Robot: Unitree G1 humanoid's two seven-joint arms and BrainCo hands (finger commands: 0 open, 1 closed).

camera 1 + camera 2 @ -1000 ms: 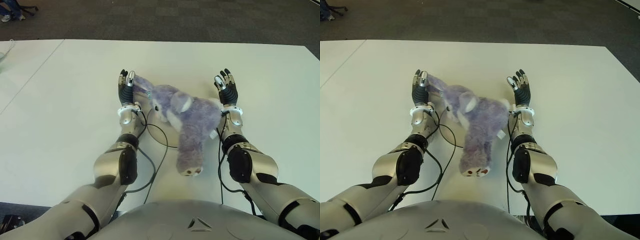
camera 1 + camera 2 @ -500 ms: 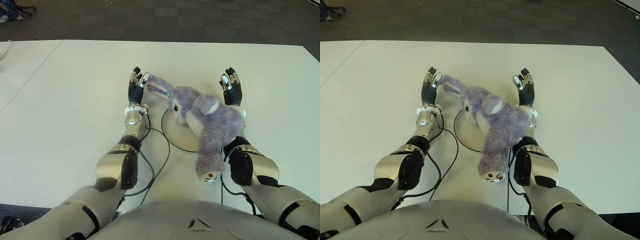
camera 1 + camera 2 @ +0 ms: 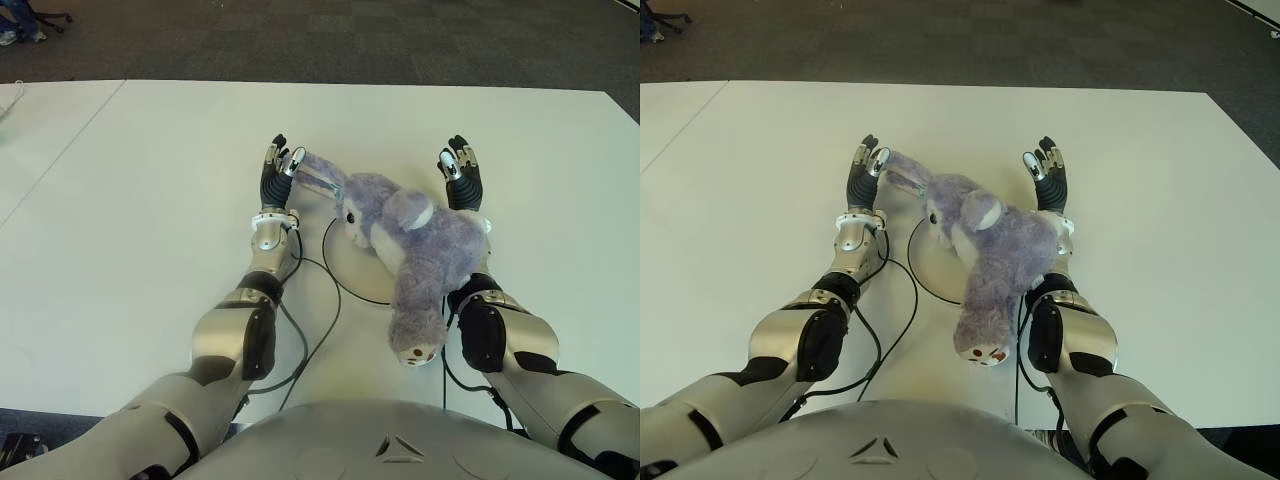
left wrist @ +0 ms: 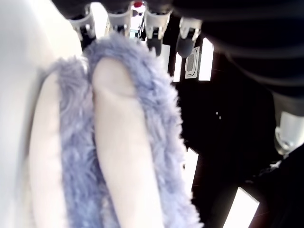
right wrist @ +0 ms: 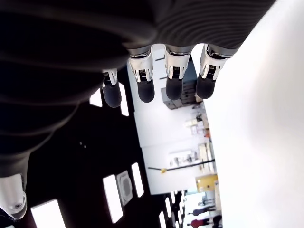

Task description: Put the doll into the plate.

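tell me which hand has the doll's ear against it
The left hand: the doll's long ear reaches its fingers and fills its wrist view. The right hand is open, with nothing in it.

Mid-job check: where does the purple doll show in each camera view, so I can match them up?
Left eye view: doll centre-right, between both hands.
Right eye view: doll at centre.
Left wrist view: only its ear, against the left hand.
Right wrist view: not in it.
Shared landmark: the ear by the left hand fingertips.

White table [image 3: 150, 200] (seamed at its left), dark carpet [image 3: 350, 40] beyond.
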